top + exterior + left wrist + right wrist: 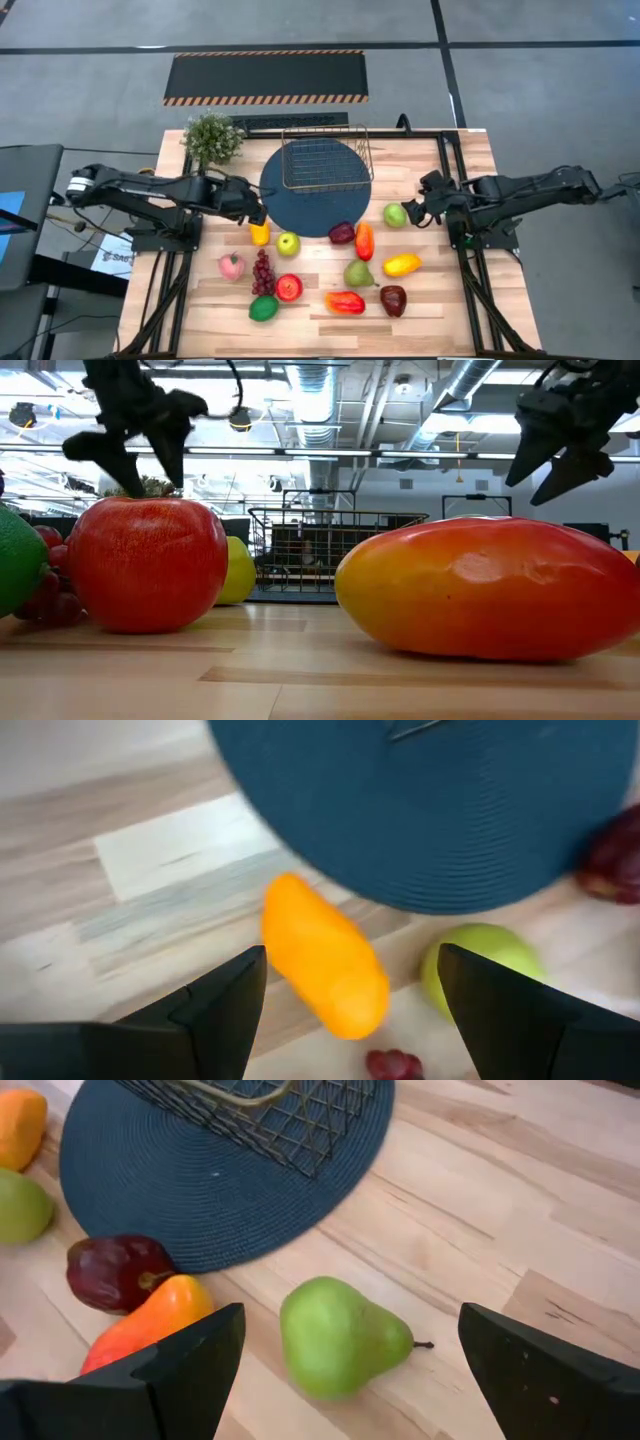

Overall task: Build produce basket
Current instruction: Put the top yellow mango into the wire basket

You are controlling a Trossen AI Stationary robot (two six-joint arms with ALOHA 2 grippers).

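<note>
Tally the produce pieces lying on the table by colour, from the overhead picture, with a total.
Green: 4, starting with the pear by the right gripper
Yellow or orange: 2, one the piece under the left gripper
Red or orange-red: 3
Dark red or purple: 3
Pink: 1
Total: 13, none in the basket

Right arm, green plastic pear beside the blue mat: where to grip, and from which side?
Judging by its pose, grip the green plastic pear across its wide belly, coming straight down from above. It lies on its side, stem pointing away from the dark blue round mat. The open right gripper hovers over it with fingers either side.
</note>
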